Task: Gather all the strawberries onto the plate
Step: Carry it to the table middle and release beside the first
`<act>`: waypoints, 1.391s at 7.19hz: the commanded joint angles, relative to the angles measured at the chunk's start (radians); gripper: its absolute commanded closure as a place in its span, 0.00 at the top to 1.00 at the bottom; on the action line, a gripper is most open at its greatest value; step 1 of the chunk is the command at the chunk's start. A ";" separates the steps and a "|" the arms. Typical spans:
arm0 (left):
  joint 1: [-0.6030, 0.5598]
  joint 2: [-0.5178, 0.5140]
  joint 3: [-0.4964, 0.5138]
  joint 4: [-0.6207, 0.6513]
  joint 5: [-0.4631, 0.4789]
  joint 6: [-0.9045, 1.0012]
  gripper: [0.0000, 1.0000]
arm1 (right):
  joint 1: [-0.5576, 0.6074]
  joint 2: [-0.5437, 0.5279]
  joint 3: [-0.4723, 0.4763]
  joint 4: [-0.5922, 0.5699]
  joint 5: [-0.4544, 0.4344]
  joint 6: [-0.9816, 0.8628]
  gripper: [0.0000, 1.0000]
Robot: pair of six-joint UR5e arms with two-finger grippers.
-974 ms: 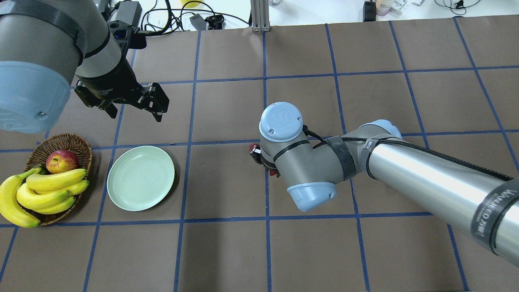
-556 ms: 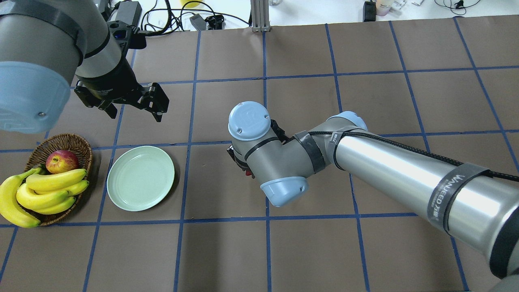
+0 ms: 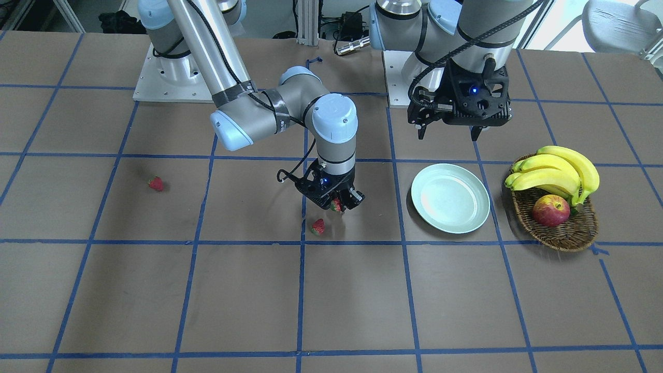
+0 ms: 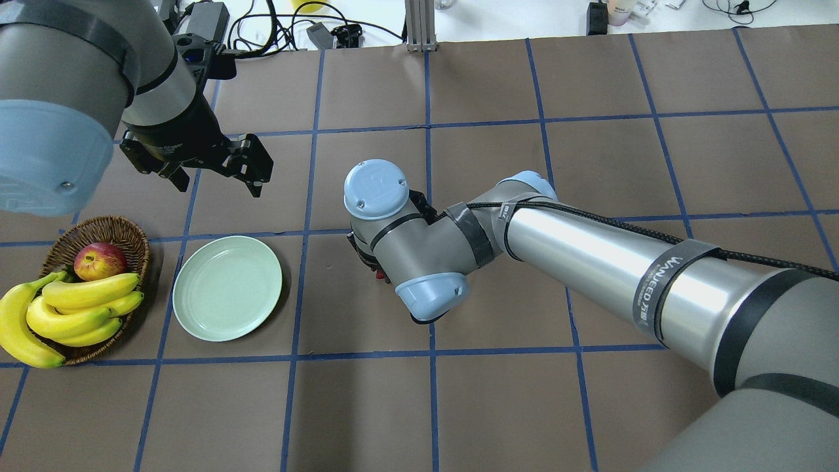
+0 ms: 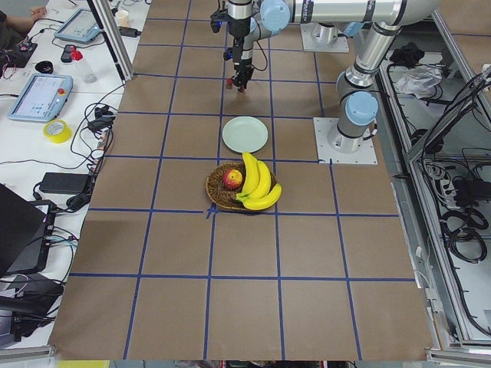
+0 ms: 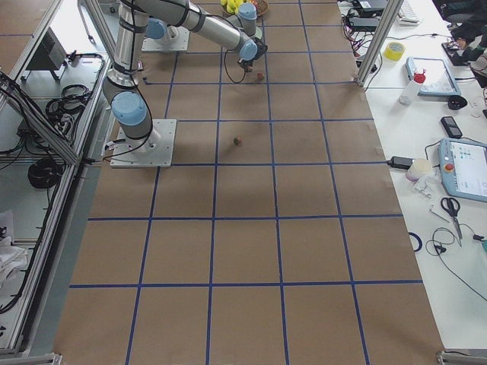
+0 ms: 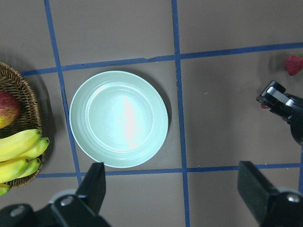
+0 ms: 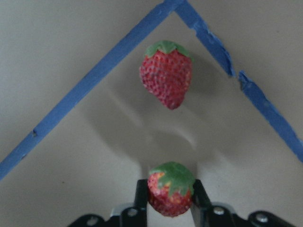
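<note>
One bench [image 4: 655, 164]: carrying the plate and two loose berries; nothing on it is shifting.
Right arm [image 4: 590, 262]: sweeping toward the plate over the last second; its wrist is now much closer but not yet reaching over it.
Right jaws: clenching the held strawberry, keeping it clear of the bench.
Left arm [image 4: 59, 98]: staying parked beyond the plate.
Left jaws: standing spread wide, gripping nothing.
Plate [image 4: 227, 288]: sitting empty, so nothing is delivered yet.
Held strawberry [image 8: 170, 189]: riding toward the plate; the first drop-off looks to be coming up.
Near strawberry [image 3: 318, 226]: lying just beside the right jaws, waiting.
Far strawberry [image 3: 155, 183]: lying well apart, waiting.
</note>
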 commanded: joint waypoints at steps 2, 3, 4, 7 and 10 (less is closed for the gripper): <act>0.000 0.001 -0.001 -0.002 0.006 0.006 1.00 | 0.001 0.024 -0.037 -0.002 0.001 0.001 0.48; 0.002 0.003 -0.001 -0.005 0.011 0.010 1.00 | 0.001 0.023 -0.035 0.001 -0.014 0.001 0.91; 0.002 0.003 -0.001 -0.002 0.008 0.010 1.00 | 0.001 0.018 -0.032 0.005 -0.013 0.001 1.00; 0.002 0.001 -0.001 0.000 0.005 0.006 1.00 | -0.016 -0.060 -0.037 0.114 -0.107 -0.144 1.00; 0.003 0.003 -0.001 -0.003 0.008 0.007 1.00 | -0.218 -0.208 0.029 0.262 -0.122 -0.487 1.00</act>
